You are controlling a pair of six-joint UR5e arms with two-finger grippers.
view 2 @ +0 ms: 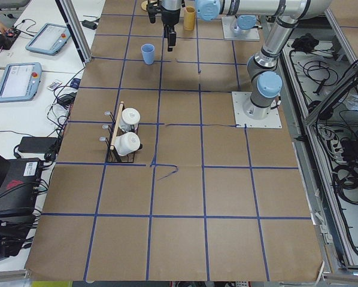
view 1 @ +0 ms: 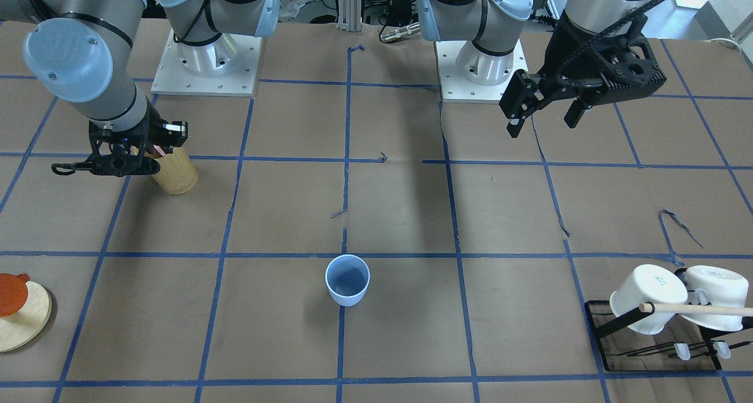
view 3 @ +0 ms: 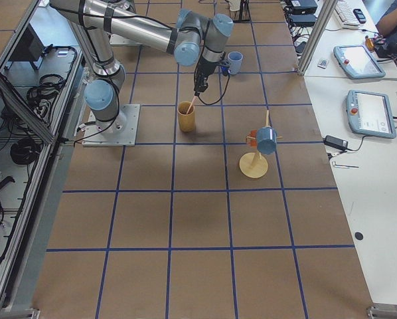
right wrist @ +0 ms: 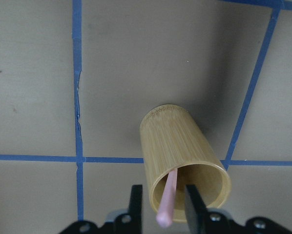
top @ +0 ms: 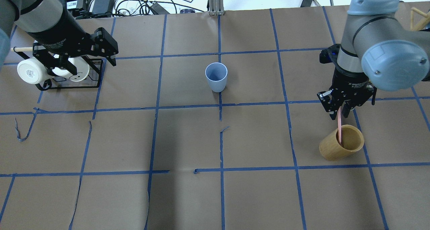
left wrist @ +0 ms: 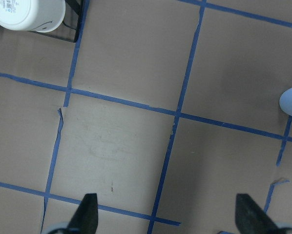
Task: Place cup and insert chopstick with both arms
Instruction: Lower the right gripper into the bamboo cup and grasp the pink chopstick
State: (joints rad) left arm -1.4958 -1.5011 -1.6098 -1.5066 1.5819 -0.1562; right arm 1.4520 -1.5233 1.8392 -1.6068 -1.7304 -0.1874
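Right wrist-mounted view pretty much tells it: the right gripper (right wrist: 164, 195) sits over the bamboo holder (right wrist: 177, 141) with the pink chopstick (right wrist: 166, 200) between its jaws. They're only narrowly apart, but I can see a sliver of gap on each side, so it doesn't look pinched yet. The left gripper (view 1: 542, 126) hangs wide open and empty, well off to the side. The blue cup (top: 216, 77) stands upright and empty in the middle of the worktop (top: 188, 139), well apart from the holder. My guess is the cup part is done and the step in hand is grabbing the chopstick to carry it over. To do it well I'd centre the jaws first so closing doesn't shove the stick sideways. Then I'd pull up along the stick's own line until the bottom end clears the rim; dragging it sideways early could tip the holder. As for direction, the chopstick's long axis is steep, nearly upright with a slight lean. Its top end is between the jaws and its bottom end is down inside the holder.
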